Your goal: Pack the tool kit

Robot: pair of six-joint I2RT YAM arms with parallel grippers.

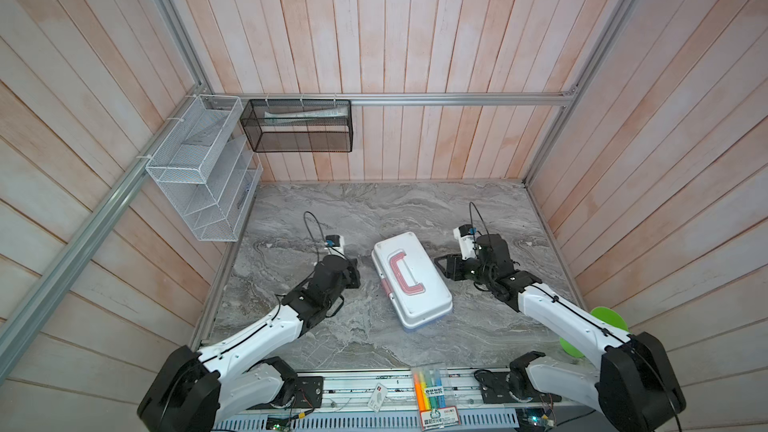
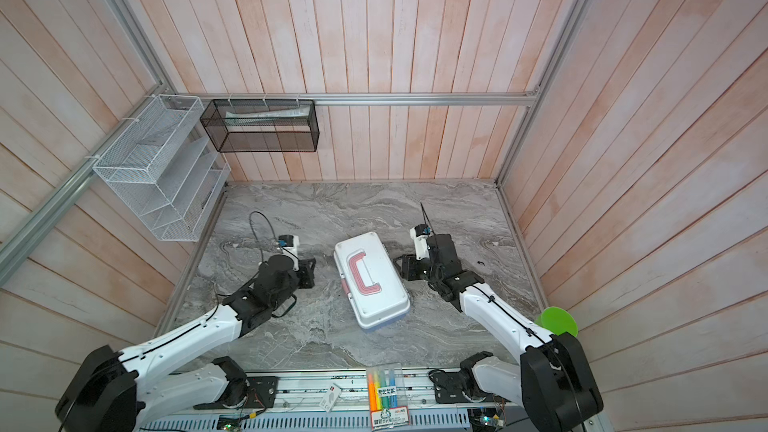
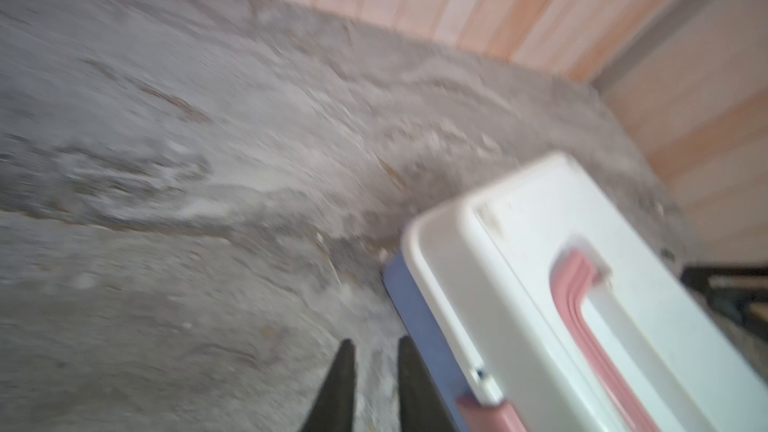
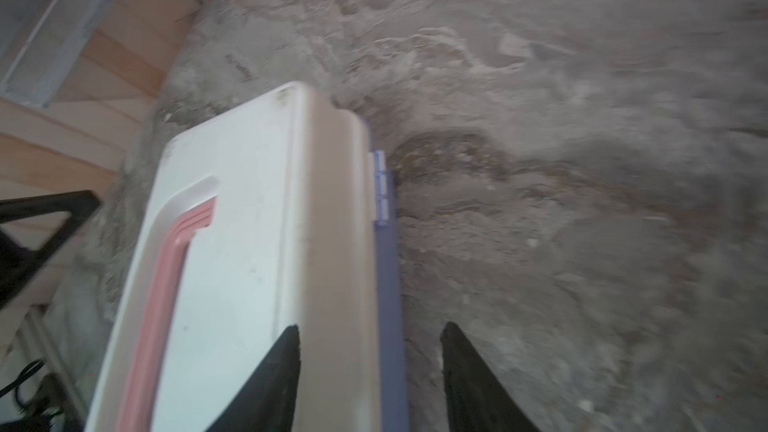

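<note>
Grey marbled stone covers the bench (image 1: pixel 374 209). The tool kit (image 1: pixel 411 280) lies shut near its middle in both top views, set at a slant. Its white lid faces up with the pink handle (image 1: pixel 399 275) flat on it, and the blue base (image 3: pixel 415 309) shows under the rim. The pink latch (image 1: pixel 386 286) is on the kit's left side and the hinges (image 4: pixel 380 189) on its right. The left gripper (image 3: pixel 372 342) sits low just left of the kit, apart from it, jaws narrowly parted with nothing between them. The right gripper (image 4: pixel 370 326) is at the kit's right edge with jaws wide, one finger (image 4: pixel 274 367) over the lid and the other over bare bench; I cannot tell whether it touches the lid. A pack of highlighters (image 1: pixel 432 392) lies on the near rail, well apart.
</note>
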